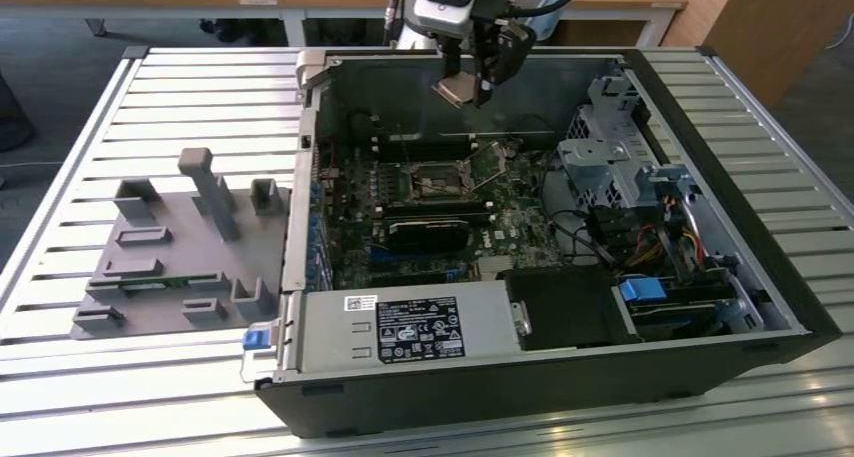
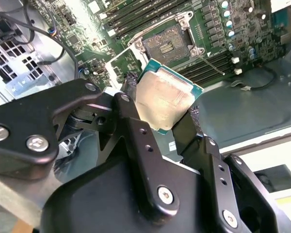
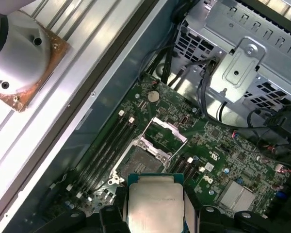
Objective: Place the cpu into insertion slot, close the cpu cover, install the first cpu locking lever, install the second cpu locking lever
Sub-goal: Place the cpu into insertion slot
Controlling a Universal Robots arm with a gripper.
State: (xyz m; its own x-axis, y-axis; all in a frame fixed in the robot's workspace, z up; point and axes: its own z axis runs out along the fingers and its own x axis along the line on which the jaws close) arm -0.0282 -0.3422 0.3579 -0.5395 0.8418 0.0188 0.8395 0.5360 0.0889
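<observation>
My gripper (image 1: pixel 462 85) hangs over the back of the open computer case, shut on the cpu (image 1: pixel 454 90). In both wrist views the cpu (image 2: pixel 165 99) (image 3: pixel 155 201) is a pale silvery square with a green edge, clamped between the two black fingers (image 2: pixel 131 116). It is held in the air, tilted, well above the board. The insertion slot (image 1: pixel 434 184) (image 2: pixel 167 43) (image 3: pixel 138 162) lies open below, its dark centre bare. The cpu cover (image 3: pixel 167 132) (image 2: pixel 122 59) is flipped up beside the slot. A thin locking lever (image 2: pixel 214 64) sticks out next to the slot.
The case walls (image 1: pixel 310 157) enclose the green board. A metal drive cage (image 1: pixel 607 167) with cables fills the exterior view's right side, and a power supply (image 1: pixel 400 327) sits at the front. A black module (image 1: pixel 427 227) lies near the slot. A grey fixture (image 1: pixel 174 247) rests on the slatted table.
</observation>
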